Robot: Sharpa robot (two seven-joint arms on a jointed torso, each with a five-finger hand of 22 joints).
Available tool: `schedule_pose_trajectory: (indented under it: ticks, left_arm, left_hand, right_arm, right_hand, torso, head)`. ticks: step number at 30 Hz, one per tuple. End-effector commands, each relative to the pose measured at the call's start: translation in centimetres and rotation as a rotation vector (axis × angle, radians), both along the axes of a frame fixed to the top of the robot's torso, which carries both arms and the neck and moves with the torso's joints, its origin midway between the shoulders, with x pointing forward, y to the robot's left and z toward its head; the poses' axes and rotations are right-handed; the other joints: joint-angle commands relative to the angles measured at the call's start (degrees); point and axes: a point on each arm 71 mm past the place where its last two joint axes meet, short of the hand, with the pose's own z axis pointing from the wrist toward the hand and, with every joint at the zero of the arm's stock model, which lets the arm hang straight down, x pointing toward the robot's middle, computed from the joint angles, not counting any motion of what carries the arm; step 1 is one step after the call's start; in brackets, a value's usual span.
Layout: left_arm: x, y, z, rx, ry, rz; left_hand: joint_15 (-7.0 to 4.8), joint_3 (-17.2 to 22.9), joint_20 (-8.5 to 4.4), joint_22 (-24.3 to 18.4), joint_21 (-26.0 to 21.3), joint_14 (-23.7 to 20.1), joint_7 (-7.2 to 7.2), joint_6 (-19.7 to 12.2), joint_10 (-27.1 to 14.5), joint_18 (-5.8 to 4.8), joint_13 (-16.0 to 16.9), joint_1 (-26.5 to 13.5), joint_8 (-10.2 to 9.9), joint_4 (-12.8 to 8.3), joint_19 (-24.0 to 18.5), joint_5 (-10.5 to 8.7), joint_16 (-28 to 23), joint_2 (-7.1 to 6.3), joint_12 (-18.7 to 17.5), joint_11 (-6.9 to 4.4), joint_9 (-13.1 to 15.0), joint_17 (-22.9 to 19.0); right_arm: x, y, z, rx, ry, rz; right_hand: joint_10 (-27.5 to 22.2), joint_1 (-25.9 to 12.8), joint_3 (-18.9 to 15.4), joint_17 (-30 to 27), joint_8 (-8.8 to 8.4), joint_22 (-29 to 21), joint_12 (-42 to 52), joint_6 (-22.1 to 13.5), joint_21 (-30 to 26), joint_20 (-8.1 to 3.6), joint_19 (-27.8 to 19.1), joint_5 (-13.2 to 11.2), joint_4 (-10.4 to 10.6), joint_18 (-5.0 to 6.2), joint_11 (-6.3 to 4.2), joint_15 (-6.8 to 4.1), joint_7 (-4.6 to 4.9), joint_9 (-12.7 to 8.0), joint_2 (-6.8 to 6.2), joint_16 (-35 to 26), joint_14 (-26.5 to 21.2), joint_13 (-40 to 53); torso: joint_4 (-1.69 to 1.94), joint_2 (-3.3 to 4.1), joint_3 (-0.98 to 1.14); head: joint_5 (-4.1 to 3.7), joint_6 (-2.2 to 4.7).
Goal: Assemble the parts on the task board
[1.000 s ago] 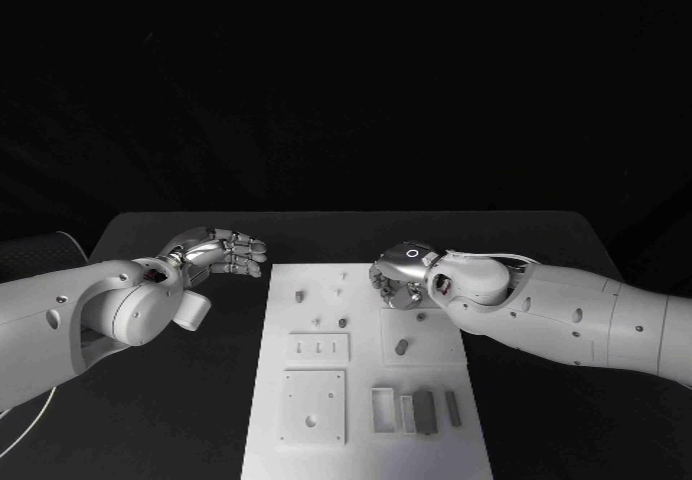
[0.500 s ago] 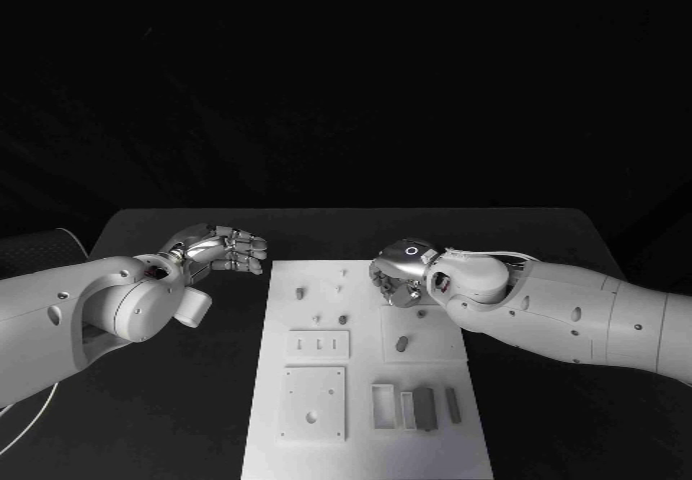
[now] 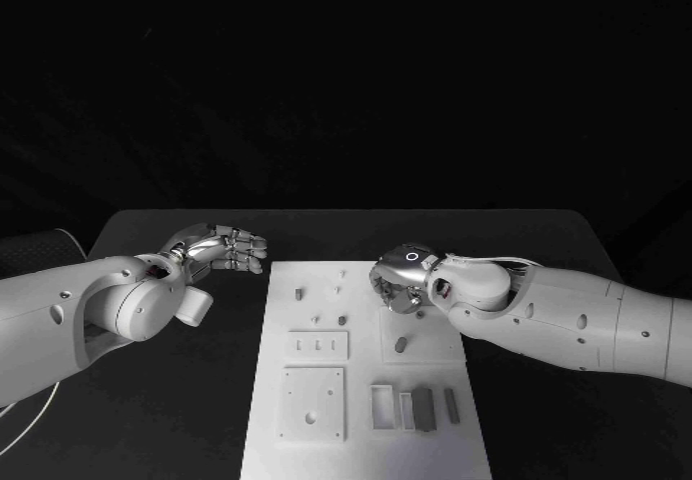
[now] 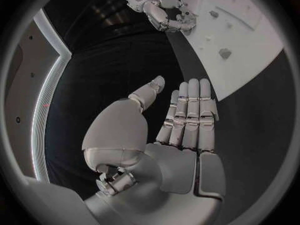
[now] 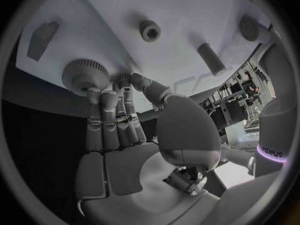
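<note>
The white task board (image 3: 368, 380) lies in the middle of the black table. My right hand (image 3: 402, 281) hovers low over its far right part. In the right wrist view the fingertips (image 5: 124, 83) and thumb come together at the rim of a grey toothed gear (image 5: 80, 76) that lies on the board (image 5: 187, 15); I cannot tell whether they grip it. My left hand (image 3: 225, 250) stays left of the board's far corner, off the plate, its fingers (image 4: 190, 110) straight, side by side and holding nothing. Small grey pegs (image 3: 300, 294) stand on the board.
Nearer me on the board lie a slotted plate (image 3: 319, 346), a square plate with holes (image 3: 315, 403) and narrow grey blocks (image 3: 423, 408). A short peg (image 3: 402, 346) stands mid-right. Near the right hand stand a round bushing (image 5: 150, 31) and a cylinder (image 5: 209, 57). Black table flanks the board.
My right hand has stayed at about the same height over the board. My left hand has stayed where it was.
</note>
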Motion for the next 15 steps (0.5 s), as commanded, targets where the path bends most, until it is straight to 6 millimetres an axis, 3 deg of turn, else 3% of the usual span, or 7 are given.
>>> schedule_pose_trajectory:
  ticks: [1,15]
  left_arm:
    - [0.1,-0.2,0.2,-0.001,-0.014,0.000]
    - [0.2,-0.3,0.2,-0.001,-0.016,-0.002]
  left_hand:
    - [-0.03,-0.4,-0.37,-0.1,-0.2,0.3,0.05,-0.6,-0.4,0.16,0.1,0.3,-0.3,0.0,-0.1,-0.34,-0.3,-0.43,-0.4,0.05,0.1,0.1]
    - [-0.04,-0.4,-0.43,-0.1,-0.3,0.3,0.08,-0.6,-0.5,0.09,0.1,0.3,-0.4,0.0,-0.1,-0.34,-0.4,-0.42,-0.5,0.12,0.1,0.2]
  right_arm:
    - [-0.1,0.4,-0.1,-0.035,-0.003,0.002]
    - [-0.2,2.7,2.1,-0.016,-0.101,0.027]
  right_hand:
    - [1.9,0.8,0.3,0.1,0.19,1.2,1.1,0.6,0.3,-0.06,0.4,0.2,0.0,2.56,-0.40,-0.50,-0.03,0.1,1.27,0.3,0.1,3.5]
    - [2.4,0.8,0.4,0.2,0.19,1.2,1.2,1.3,0.9,-0.44,0.8,0.2,-0.1,2.56,-0.69,-0.79,-0.32,0.6,1.00,1.0,0.5,4.5]
  torso:
    - [-0.07,-0.03,-0.06]
    - [0.04,0.01,-0.01]
  head:
    - [0.09,0.16]
    - [0.22,0.58]
